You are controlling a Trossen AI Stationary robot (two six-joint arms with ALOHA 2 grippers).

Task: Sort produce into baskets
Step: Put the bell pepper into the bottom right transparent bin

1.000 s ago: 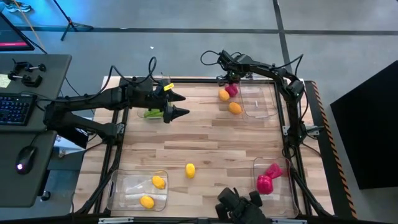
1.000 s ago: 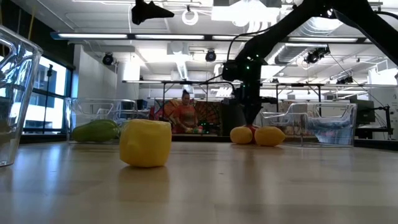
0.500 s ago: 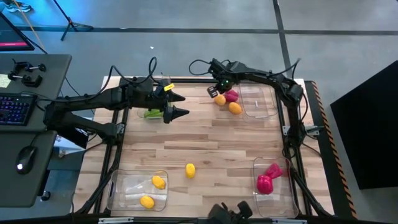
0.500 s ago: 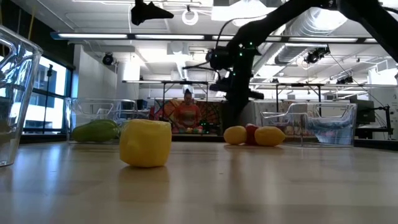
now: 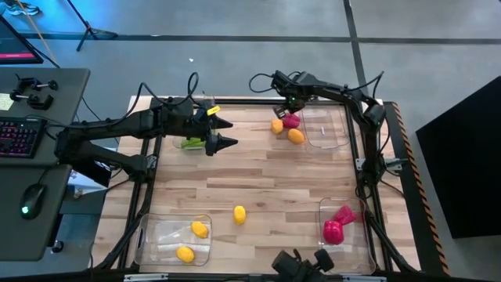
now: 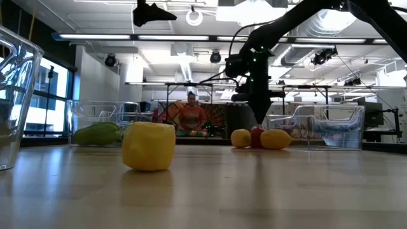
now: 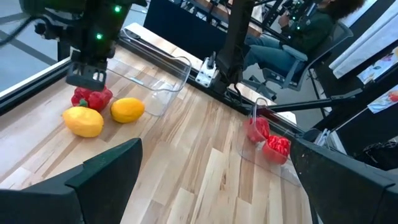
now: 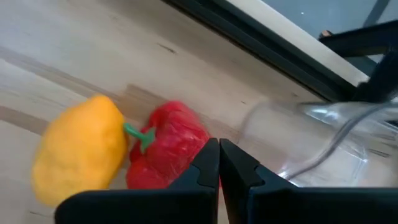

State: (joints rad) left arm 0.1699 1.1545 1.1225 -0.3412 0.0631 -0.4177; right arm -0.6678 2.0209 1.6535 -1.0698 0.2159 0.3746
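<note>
The right hand [image 5: 286, 108] hangs at the far side of the pale wooden counter [image 5: 266, 176], its two dark fingers pressed together on nothing, just above a red toy pepper with a green stem [image 8: 169, 146]. That pepper lies on the counter between two orange-yellow toy fruits [image 5: 276, 125] [image 5: 296, 135], the three bunched just beside the far right clear plastic bin [image 5: 329, 129]. The left hand [image 5: 221, 133] hovers with its fingers spread wide and empty, near the far left clear bin, which holds a green toy vegetable [image 5: 190, 143]. A yellow toy pepper [image 5: 239, 215] sits alone on the near part of the counter. The near left clear bin [image 5: 153, 243] holds two yellow pieces [image 5: 200, 229] [image 5: 185, 254], and the near right clear bin [image 5: 356, 243] holds two magenta-red pieces [image 5: 337, 225].
</note>
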